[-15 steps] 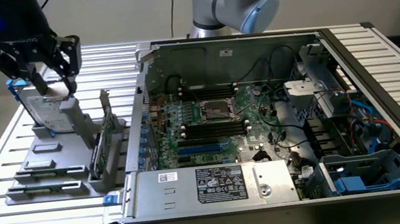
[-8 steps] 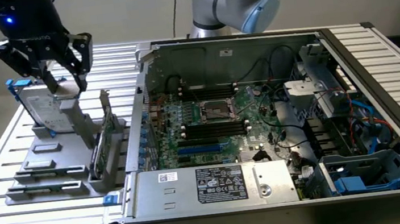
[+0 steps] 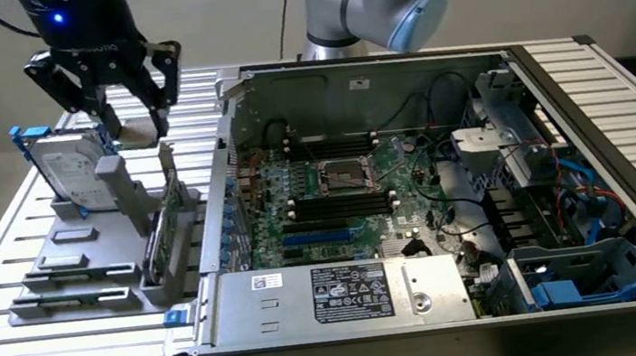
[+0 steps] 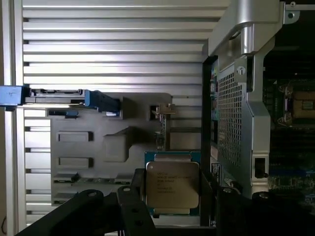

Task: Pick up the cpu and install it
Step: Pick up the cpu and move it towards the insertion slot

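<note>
The cpu (image 4: 172, 185), a small flat square chip with a dull silver top and a green rim, sits between my dark fingers (image 4: 134, 196), which press on two opposite edges. In the exterior view my gripper (image 3: 137, 127) hangs above the grey parts fixture (image 3: 74, 263) at the left, with the pale cpu (image 3: 142, 130) between its fingertips, clear of the fixture. The dark metal-framed socket (image 3: 342, 175) lies in the middle of the green motherboard inside the open computer case. It also appears in the wrist view as a socket (image 4: 300, 105) beyond the case wall.
A silver hard drive (image 3: 68, 168) with blue brackets stands upright in the fixture just below my gripper. The case's side wall (image 3: 224, 153) rises between fixture and motherboard. A power supply (image 3: 345, 293) and cables (image 3: 587, 190) crowd the case. The slatted table (image 3: 60, 355) surrounds everything.
</note>
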`<state>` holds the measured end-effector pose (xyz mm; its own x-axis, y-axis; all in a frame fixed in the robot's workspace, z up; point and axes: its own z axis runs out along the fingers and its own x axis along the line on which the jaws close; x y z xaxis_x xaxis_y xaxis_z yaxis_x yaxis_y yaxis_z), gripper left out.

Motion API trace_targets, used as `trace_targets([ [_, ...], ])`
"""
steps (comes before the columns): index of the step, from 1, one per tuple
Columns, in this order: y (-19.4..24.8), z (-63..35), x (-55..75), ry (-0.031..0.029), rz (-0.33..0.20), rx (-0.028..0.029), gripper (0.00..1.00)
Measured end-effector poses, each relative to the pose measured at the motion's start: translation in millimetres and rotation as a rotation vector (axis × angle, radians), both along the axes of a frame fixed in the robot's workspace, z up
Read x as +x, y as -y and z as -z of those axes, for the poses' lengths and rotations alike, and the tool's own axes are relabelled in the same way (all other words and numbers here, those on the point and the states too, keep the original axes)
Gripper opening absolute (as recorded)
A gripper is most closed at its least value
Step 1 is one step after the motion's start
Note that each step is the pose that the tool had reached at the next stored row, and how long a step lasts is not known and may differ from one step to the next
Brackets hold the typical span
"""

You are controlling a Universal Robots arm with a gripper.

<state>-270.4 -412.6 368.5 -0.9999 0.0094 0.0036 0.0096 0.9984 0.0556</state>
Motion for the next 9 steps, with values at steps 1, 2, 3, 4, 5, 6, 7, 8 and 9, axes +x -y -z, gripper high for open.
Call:
trace_targets([
  [1,0.0,-1.4,4.5,0.0001,0.000,0.0004,0.55],
  [2,0.0,-2.9,9.5,0.0001,0.000,0.0008,0.55],
  [3,0.0,-4.3,13.9,0.0001,-0.001,0.0011,0.55],
  [4,0.0,-5.7,18.4,0.0000,-0.001,0.0016,0.55],
  [5,0.0,-7.1,22.9,0.0000,-0.001,0.0021,0.55],
  [6,0.0,-8.7,27.4,-0.0001,-0.002,0.0027,0.55],
  [7,0.0,-10.1,31.9,-0.0001,-0.002,0.0034,0.55],
  [8,0.1,-11.4,36.4,-0.0002,-0.003,0.0041,0.55],
  [9,0.1,-12.7,41.0,-0.0004,-0.003,0.0048,0.55],
])
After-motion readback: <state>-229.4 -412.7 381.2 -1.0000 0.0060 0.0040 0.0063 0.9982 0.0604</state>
